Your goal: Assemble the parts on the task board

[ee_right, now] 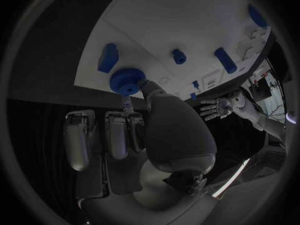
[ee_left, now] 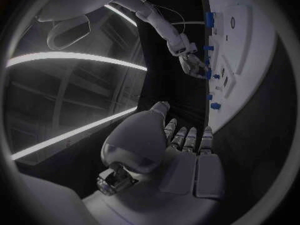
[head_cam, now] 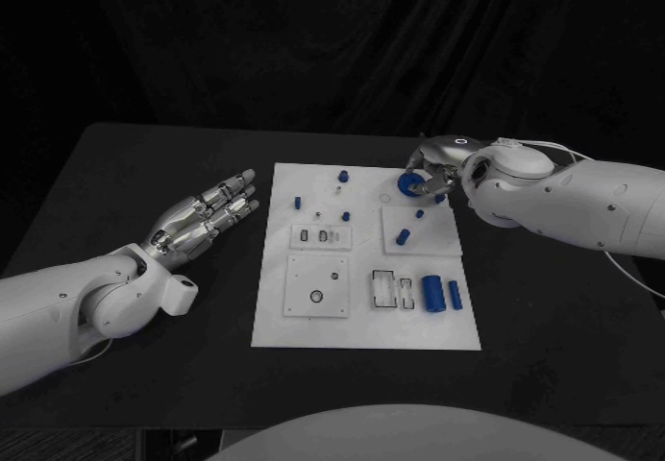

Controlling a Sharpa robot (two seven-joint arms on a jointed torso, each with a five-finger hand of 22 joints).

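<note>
The white task board [head_cam: 367, 322] lies in the middle of the black table. My right hand [head_cam: 441, 176] is at the board's far right corner and pinches a round blue knurled part [head_cam: 410, 185] between thumb and a finger, low over the board; the right wrist view shows this part [ee_right: 127, 81] at the fingertips [ee_right: 128, 104]. I cannot tell whether it touches the board. My left hand [head_cam: 208, 217] is held open above the table, fingers apart, left of the board with nothing in it; its palm [ee_left: 184, 160] is bare in the left wrist view. The board [ee_left: 250, 45] is beside it.
Two blue cylinders [head_cam: 432, 291] [head_cam: 455, 295] lie at the board's right edge. Small blue pegs stand on the far half [head_cam: 298, 202] [head_cam: 342, 177] [head_cam: 402, 235]. Recessed plates with slots [head_cam: 319, 285] sit in the board's middle. Bare black table [head_cam: 153, 154] surrounds the board.
</note>
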